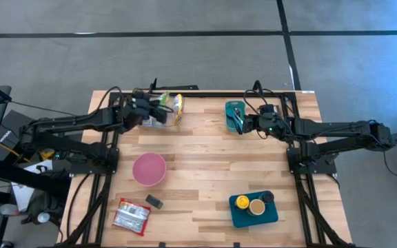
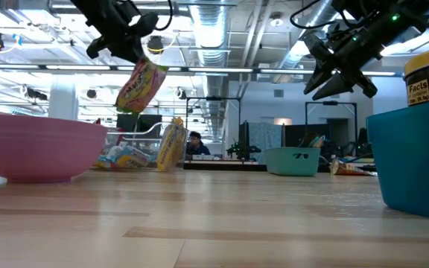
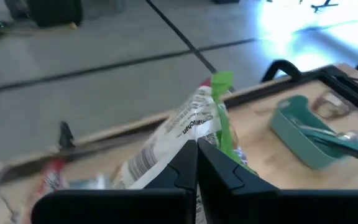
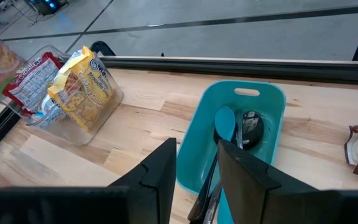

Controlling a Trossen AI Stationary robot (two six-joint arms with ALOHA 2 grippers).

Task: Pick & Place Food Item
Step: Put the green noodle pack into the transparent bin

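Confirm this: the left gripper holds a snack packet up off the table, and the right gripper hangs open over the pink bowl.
Not quite. The left gripper does hold the snack packet up off the table, but the right gripper hangs open over the teal utensil bin, not the pink bowl. The right wrist view shows it.

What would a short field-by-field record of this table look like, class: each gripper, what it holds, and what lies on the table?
left gripper: shut on a snack pouch, lifted above the far left of the table
right gripper: jaws apart, holding nothing, above the teal utensil bin
utensil bin contents: a teal spoon and dark utensils
clear bin: far left, holds a yellow noodle packet and other packets
pink bowl: on the table, left of centre
teal tray: near right, holds round containers
red-and-white packet: near left
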